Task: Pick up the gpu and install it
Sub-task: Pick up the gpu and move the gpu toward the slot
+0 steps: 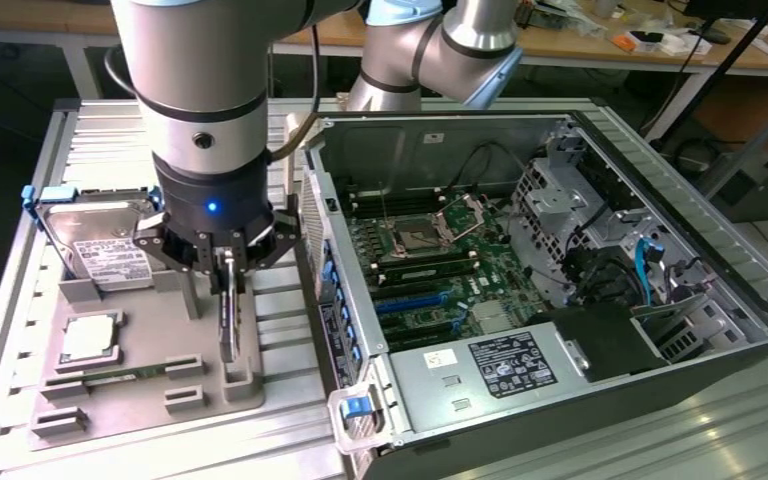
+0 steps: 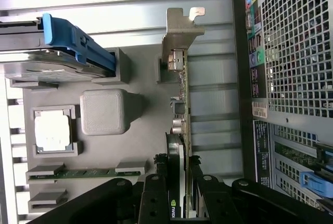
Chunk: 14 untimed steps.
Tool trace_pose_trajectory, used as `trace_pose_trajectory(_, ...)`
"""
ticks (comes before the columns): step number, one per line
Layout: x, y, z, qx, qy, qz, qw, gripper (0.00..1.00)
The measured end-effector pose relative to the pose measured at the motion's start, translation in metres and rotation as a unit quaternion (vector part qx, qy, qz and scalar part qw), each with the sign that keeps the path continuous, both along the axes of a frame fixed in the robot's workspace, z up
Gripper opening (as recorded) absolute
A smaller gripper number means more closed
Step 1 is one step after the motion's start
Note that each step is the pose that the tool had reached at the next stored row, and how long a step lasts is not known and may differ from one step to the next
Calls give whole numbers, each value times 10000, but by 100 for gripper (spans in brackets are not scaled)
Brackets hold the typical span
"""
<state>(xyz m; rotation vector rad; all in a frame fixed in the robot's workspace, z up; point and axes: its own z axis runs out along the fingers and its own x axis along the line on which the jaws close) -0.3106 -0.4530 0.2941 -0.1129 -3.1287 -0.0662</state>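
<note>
Grey holder tray [image 1: 157, 310] on the slatted table, read from the exterior view's left.

- Hard drive [image 1: 97, 240] with blue handles sat at the far left of the tray. A square chip [image 1: 91, 335] and a green memory stick [image 1: 117, 376] lay nearer the camera.
- Gripper [image 1: 228, 262] hung over the tray's right edge, pointing straight down.
- Graphics card [image 1: 231, 320] hung on edge directly beneath the gripper, bottom edge clear of the tray.
- The card's long axis ran away from the camera, parallel to the side of the computer case [image 1: 744, 300].
- Wrist view: the card appeared edge-on. Its silver bracket [image 2: 179, 31] was at the far end and the fingers [image 2: 155, 193] at the opposite end.
- Jaws were partly closed, one finger on each face of the card, and looked clamped on it. My reading is that it was gripped and already lifted.
- The opened case sat just beside the tray on the exterior view's right, motherboard [image 1: 424, 270] exposed. So the card's destination lay sideways from the gripper.
</note>
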Motion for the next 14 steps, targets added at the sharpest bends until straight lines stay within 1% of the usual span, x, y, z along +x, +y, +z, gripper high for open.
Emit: trace_pose_trajectory(14, 0, 0, 93, 0, 1, 0, 10000, 27)
